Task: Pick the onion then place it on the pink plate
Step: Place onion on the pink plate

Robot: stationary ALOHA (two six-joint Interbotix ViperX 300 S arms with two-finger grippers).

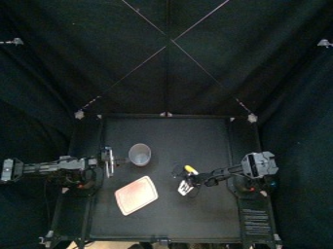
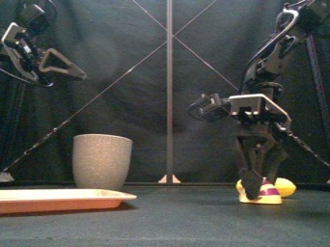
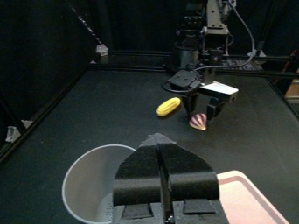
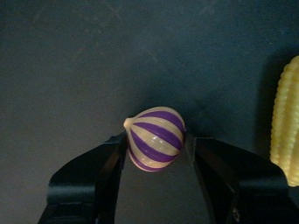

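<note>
Onion [image 4: 156, 138], striped purple and cream, lies on the counter [image 1: 182, 136] a little toward 3 o'clock from its middle. The right fingers [image 4: 105, 166] stand one on each side of its widest part. They read as released: one finger is at the skin and the other shows a thin dark gap, so nothing grips yet. The front view shows them coming straight down from above. That lets them straddle the bulb at its belly, where a round, slick toy is least likely to squirt out on closing.

A yellow corn cob [image 4: 286, 109] lies near the onion at about 1 o'clock, apart from it. The fingers' line keeps the cob outside the grasp, though the nearer finger has little room to spare.

The pink plate [image 1: 135, 197] lies at 8 o'clock from the onion, bare, with a grey cup [image 1: 140, 154] at 12 o'clock from it. The carry, I judge, is a short lift and sweep toward the plate, passing clear of the cup. The left fingers [image 3: 163, 175] are clenched on nothing and held high, just on the cup's 9 o'clock side, out of that path.
</note>
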